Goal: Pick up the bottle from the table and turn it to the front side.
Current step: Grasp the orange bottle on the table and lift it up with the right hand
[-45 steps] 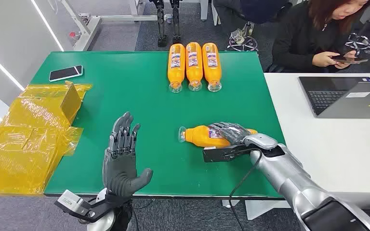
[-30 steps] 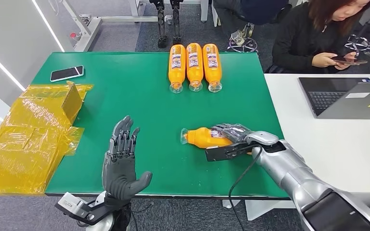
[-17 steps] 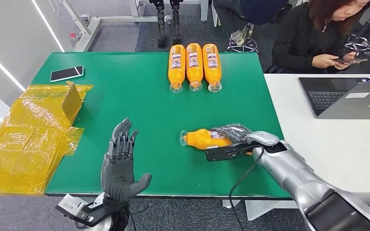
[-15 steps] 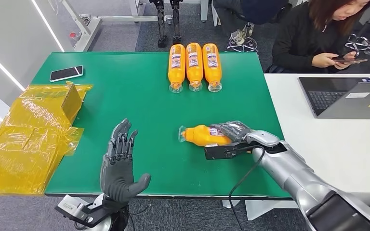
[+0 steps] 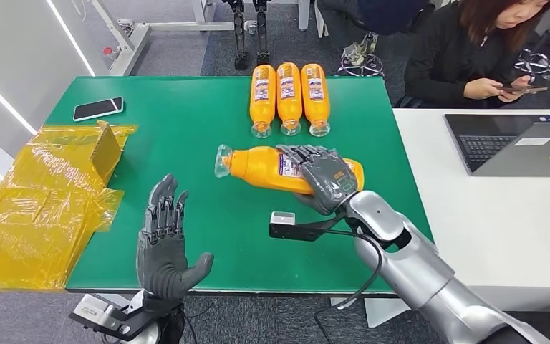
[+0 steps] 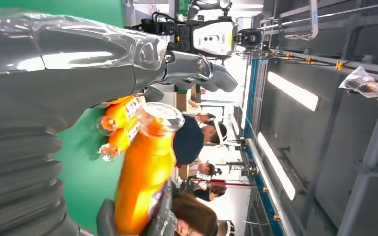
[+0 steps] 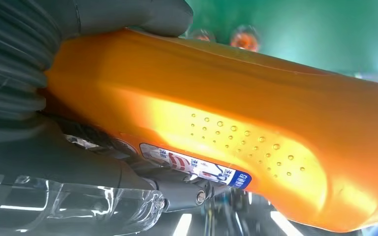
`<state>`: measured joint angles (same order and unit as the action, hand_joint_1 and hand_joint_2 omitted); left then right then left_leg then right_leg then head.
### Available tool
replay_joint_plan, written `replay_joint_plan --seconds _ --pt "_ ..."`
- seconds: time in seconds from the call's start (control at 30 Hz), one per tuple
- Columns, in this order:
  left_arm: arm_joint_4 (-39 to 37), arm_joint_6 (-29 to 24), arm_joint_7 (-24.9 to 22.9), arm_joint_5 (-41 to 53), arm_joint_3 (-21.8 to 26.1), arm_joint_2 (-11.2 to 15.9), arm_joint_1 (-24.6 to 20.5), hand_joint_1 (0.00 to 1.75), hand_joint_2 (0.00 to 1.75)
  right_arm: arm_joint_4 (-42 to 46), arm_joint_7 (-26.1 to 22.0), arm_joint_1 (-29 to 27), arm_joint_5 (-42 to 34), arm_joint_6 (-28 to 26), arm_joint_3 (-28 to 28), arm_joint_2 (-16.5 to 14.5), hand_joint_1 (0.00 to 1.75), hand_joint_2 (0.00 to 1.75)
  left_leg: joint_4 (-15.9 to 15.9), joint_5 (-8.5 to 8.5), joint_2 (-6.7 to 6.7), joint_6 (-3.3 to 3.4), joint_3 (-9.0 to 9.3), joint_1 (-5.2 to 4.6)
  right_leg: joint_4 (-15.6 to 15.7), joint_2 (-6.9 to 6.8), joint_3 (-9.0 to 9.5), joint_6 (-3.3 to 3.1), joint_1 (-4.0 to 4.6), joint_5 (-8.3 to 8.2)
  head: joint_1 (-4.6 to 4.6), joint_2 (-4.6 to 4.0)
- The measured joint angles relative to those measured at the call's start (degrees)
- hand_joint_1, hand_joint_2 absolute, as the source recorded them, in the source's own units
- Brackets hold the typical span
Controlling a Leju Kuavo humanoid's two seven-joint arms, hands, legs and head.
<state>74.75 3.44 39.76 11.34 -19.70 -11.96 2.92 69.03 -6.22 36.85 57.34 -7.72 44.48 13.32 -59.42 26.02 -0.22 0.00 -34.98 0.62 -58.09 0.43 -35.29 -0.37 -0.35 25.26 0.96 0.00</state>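
Observation:
My right hand point(image 5: 322, 178) grips an orange bottle point(image 5: 265, 166) around its labelled middle and holds it lying sideways above the green table point(image 5: 186, 143), cap end toward my left. The right wrist view has the bottle's orange body point(image 7: 256, 132) close up, with my thumb and fingers wrapped around it. In the left wrist view the same bottle point(image 6: 145, 182) hangs over the table. My left hand point(image 5: 163, 240) is raised at the table's near edge, upright, fingers apart and holding nothing.
Three more orange bottles point(image 5: 288, 97) lie side by side at the table's far edge. A phone point(image 5: 97, 108) lies at the far left, beside yellow plastic wrap with a box point(image 5: 50, 193). A person sits beyond a white desk with a laptop point(image 5: 515, 143).
My right hand has lifted the bottle off the table and carried it up and toward my left. My left hand has drifted slightly to the left.

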Motion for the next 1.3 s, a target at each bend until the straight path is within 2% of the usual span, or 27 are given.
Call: replay_joint_plan --seconds 0.2,0.33,0.47,0.73,1.0,1.3 --pt "0.33 0.03 -0.16 0.17 0.48 -0.63 0.12 0.0 1.75 5.67 -0.48 -5.52 3.38 -2.47 -3.13 -0.84 1.75 1.75 -0.01 0.0 -0.03 0.01 -0.02 0.0 0.01 -0.05 0.0 0.0 0.0 0.0 0.0 0.0" --pt "0.23 0.4 -0.77 -0.09 0.49 -1.16 0.02 0.0 1.75 9.54 -0.71 -12.23 5.8 -5.97 -5.67 -2.81 1.75 1.75 0.0 0.03 -0.04 0.01 -0.02 0.0 0.01 -0.07 -0.02 0.01 0.0 0.04 -0.01 0.0" --pt "0.02 1.2 -1.16 -0.73 0.49 -1.71 -0.24 0.0 1.75 12.17 -1.44 -17.58 5.29 -8.03 -7.59 -3.53 1.75 1.75 0.01 0.07 -0.04 -0.02 -0.02 0.0 0.02 -0.06 -0.05 0.0 0.0 0.08 -0.01 0.0" --pt "-1.9 3.86 -0.96 -4.21 0.49 -2.0 -1.14 0.0 1.75 14.98 -5.93 -28.17 2.58 -14.88 -9.6 -3.79 1.75 1.75 0.01 0.13 -0.05 -0.02 -0.05 0.0 0.03 -0.05 -0.04 0.04 0.0 0.11 0.0 -0.01" --pt "-2.6 5.18 -0.58 -5.02 0.47 -2.07 -1.67 0.0 1.75 13.63 -9.39 -29.85 -1.76 -14.83 -7.91 -7.65 1.75 1.75 0.02 0.13 -0.01 -0.02 -0.03 0.01 -0.01 -0.03 -0.04 0.03 0.01 0.12 0.0 0.0" --pt "-2.58 5.19 -0.44 -5.33 0.31 -2.07 -1.9 0.0 1.75 7.42 -13.19 -25.77 -6.13 -14.49 -4.88 -13.09 1.75 1.75 0.02 0.11 -0.01 -0.03 -0.03 0.01 -0.02 -0.03 -0.04 0.03 0.0 0.11 0.0 0.0"
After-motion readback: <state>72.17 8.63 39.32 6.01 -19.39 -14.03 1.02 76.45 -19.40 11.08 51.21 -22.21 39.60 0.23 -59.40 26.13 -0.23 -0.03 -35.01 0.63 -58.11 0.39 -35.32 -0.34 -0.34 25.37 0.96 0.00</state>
